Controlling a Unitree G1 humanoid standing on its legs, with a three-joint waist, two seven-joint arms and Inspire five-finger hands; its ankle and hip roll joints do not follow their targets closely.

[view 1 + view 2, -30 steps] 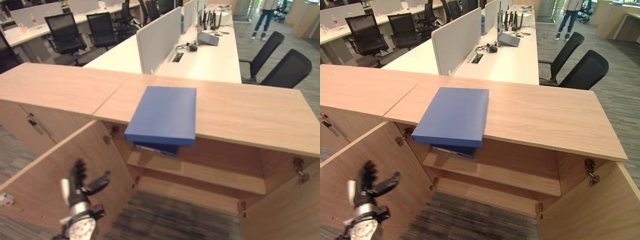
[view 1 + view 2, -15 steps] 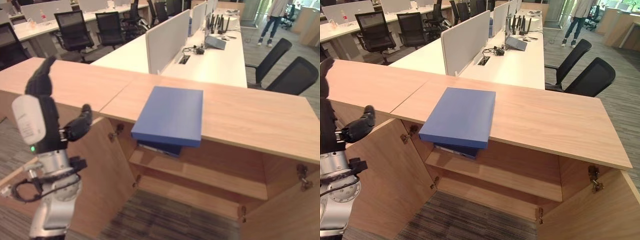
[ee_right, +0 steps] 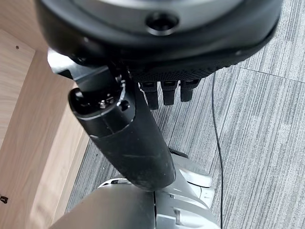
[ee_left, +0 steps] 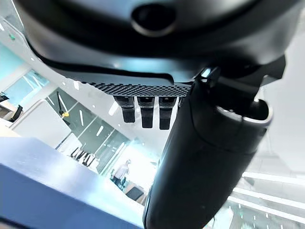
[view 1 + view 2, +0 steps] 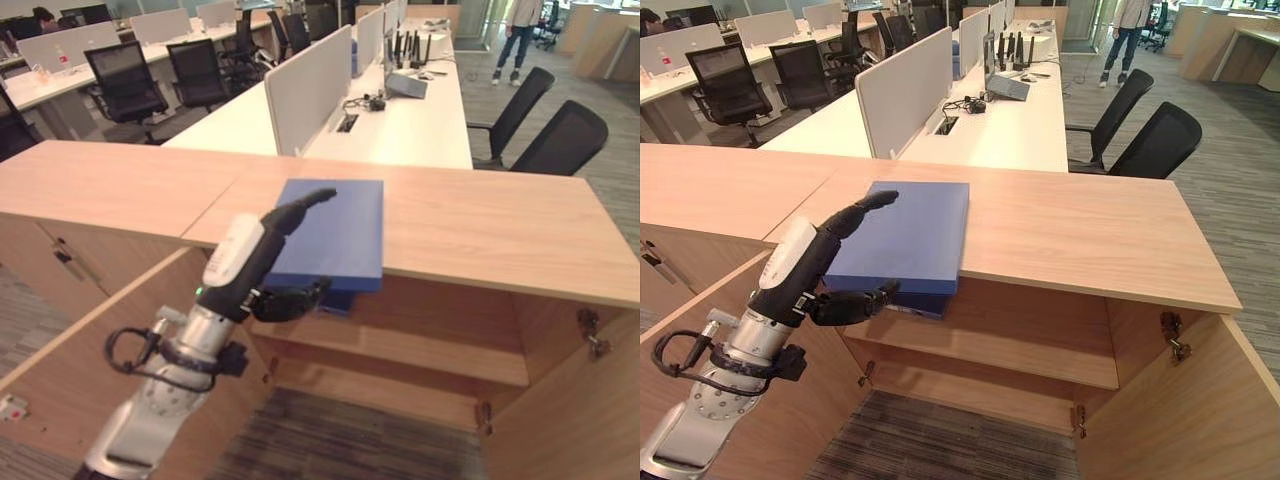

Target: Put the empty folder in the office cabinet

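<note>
- Change: your left robot hand [image 5: 830, 268], down by the open door half a second ago and raised beside the cabinet since, now reaches to the near left corner of the blue folder [image 5: 905, 235]. The fingers [image 5: 862, 211] stretch straight over the folder's top and the thumb [image 5: 855, 301] sits under its overhanging edge.
- Grip state: the left robot hand is spread wide with nothing pinched. From the head views you cannot be sure whether the fingers touch the cover or hover just above it.
- Meaning for the task: the reach looks nearly complete, but the grasp is not yet made. The folder lies flat on the bench [image 5: 1090, 240], its near edge jutting past the front lip, above the open cabinet's shelf [image 5: 985, 350].
- Right robot hand [image 3: 164, 93]: its own wrist view shows it over grey carpet [image 3: 257, 138], fingers relaxed and empty.
- Folder: a thin, rigid rectangular slab with a matt blue cover and square corners. A darker blue object [image 5: 915, 303] lies just under its overhang.
- Cabinet: pale wood-grain laminate, smooth and flat, with both doors [image 5: 1160, 420] swung open and metal hinges [image 5: 1173, 340] showing.
- Floor: ribbed grey carpet.
</note>
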